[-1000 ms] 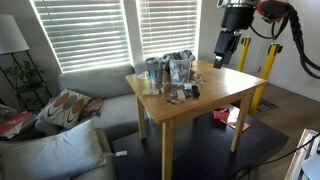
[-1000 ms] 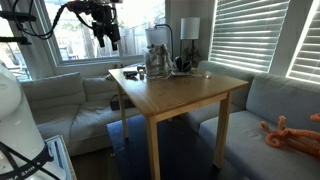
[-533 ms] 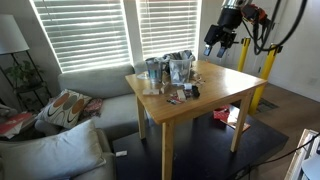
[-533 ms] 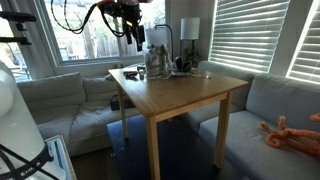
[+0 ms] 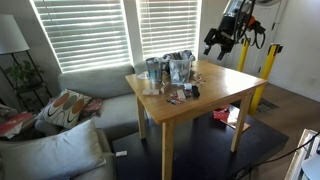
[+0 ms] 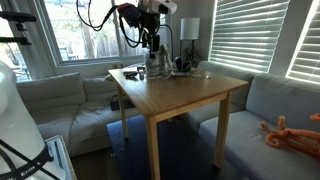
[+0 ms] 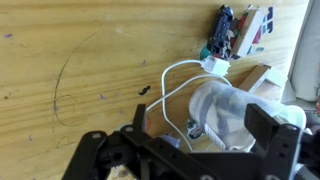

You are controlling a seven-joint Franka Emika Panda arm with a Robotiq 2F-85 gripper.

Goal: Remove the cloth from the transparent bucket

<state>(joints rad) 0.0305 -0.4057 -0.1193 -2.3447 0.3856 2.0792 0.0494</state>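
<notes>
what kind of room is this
Probably a home living room: a grey sofa wraps around a small wooden table, blinds cover the windows, and a shaded lamp stands in the corner.

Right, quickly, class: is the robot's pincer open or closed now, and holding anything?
Pincer: open, holding nothing, poised over the table beside the tall clear whitish plastic bucket.

Table (image 5: 215,95) — transparent bucket (image 5: 180,70) at its window-side edge, another container (image 5: 153,68) just beside it; small items (image 5: 186,92) in front of the bucket, nearer the middle; sofa (image 5: 95,85) alongside the table.
</notes>
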